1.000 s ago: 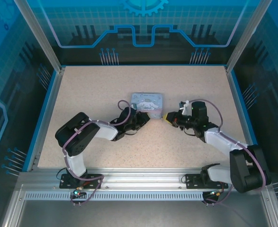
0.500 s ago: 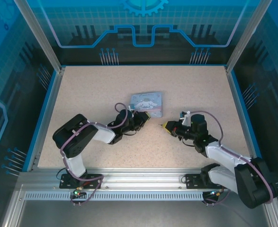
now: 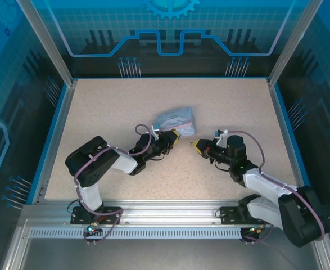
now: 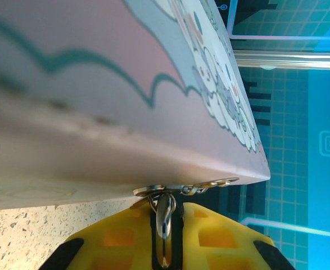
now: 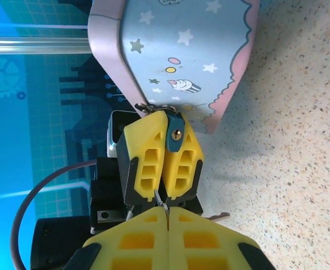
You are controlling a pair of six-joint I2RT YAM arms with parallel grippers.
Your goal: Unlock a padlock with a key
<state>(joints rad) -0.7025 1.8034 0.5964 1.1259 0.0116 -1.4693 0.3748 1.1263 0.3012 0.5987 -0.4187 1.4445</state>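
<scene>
Tin (image 3: 176,118) has tipped up more than a moment ago. Left gripper (image 3: 174,136) is clamped on the padlock (image 5: 176,135) at the tin's edge. Right gripper (image 5: 166,212), pinching a thin key (image 5: 159,198), sits just beside it.

a pale-blue rectangular metal tin (image 3: 176,118) with a cartoon print sits near the middle of a beige speckled counter (image 3: 232,98), turned askew to the counter's edges. seen close from the left wrist, its printed face (image 4: 125,84) shows a white cartoon figure, a pinkish field and a wavy teal line. from the right wrist, its blue panel (image 5: 193,50) carries white stars, a small cupcake and a pink scalloped border. a blue rim (image 3: 57,135) frames the counter. translucent blue panels (image 3: 170,34) with a grid and gear motif stand behind, and a ribbed aluminium rail (image 3: 170,216) runs along the near edge.
</scene>
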